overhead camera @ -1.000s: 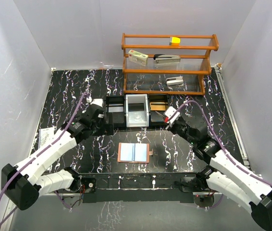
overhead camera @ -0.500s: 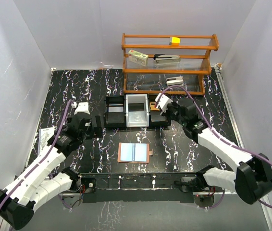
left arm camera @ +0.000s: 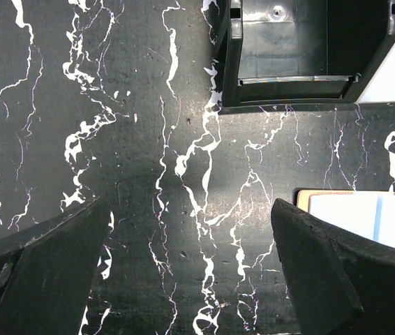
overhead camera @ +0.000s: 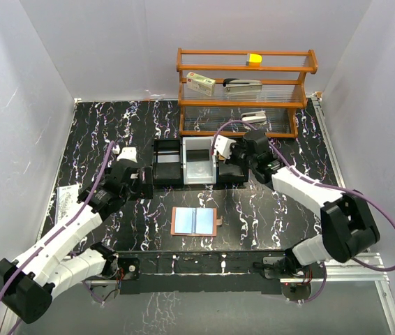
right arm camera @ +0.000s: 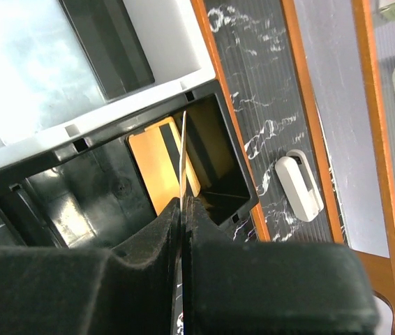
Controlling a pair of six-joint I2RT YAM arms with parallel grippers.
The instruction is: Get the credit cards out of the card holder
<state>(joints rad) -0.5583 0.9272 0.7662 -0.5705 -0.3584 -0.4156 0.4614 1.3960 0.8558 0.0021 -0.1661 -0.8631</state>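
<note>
Top external view: the card holder (overhead camera: 195, 222) lies open and flat on the table (overhead camera: 100, 139), pale pockets upward and snap tab pointing right, between the arm bases and the tray (overhead camera: 154, 159). Neither gripper touches it.

Left wrist view: one corner of the card holder (left arm camera: 365, 220) shows at the right edge, just beside the right finger. The left gripper (left arm camera: 183, 276) stands wide, its fingers (left arm camera: 51, 265) well apart over bare table with nothing between them, and the tray's left compartment is ahead. From above, the left gripper (overhead camera: 140, 183) sits just left of the tray's near left corner.

Right wrist view: the right gripper (right arm camera: 182, 209) is pinched tight on a card (right arm camera: 183, 153), seen edge-on as a thin upright line. Below it an orange card (right arm camera: 154, 167) with a dark stripe lies slanted inside the tray's right compartment. Whether the two cards touch cannot be told. From above, the right gripper (overhead camera: 229, 159) hangs over that compartment.

A wooden shelf (overhead camera: 246, 105) stands behind the tray, carrying a box (overhead camera: 200, 84), a stapler (overhead camera: 243, 84) and a yellow block (overhead camera: 254, 58).
</note>
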